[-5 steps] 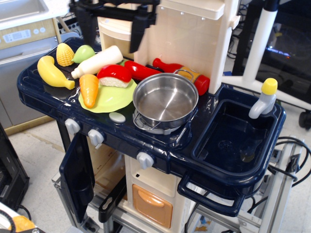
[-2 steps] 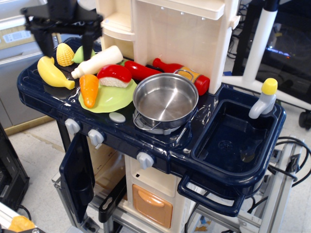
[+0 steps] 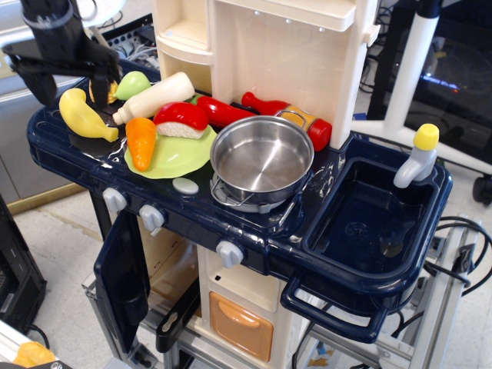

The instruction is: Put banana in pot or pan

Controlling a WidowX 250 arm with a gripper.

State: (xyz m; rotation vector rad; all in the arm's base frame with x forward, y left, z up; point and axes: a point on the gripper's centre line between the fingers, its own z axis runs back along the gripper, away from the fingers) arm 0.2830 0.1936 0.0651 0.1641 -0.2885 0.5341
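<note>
Banana point(image 3: 86, 115): smooth, plain yellow, curved, laid flat on the dark blue counter point(image 3: 69, 146) at its far left end. One end is directed toward the back left corner, the other toward the front right, where it is seen just beside the lime-green plate point(image 3: 181, 157).

Pot point(image 3: 261, 159): shiny round steel, straight-sided, seated upright on the burner near the counter's middle. Its interior is seen empty. The two are set well apart.

Lots of bright colours on my dark blue worktop point(image 3: 323, 192).
My gripper point(image 3: 68, 81) is black. The banana point(image 3: 83, 115) is plain yellow, the pot point(image 3: 261, 163) shiny silver, the plate point(image 3: 178, 156) lime green, the carrot point(image 3: 141, 141) orange, the bottle point(image 3: 156, 97) white.
</note>
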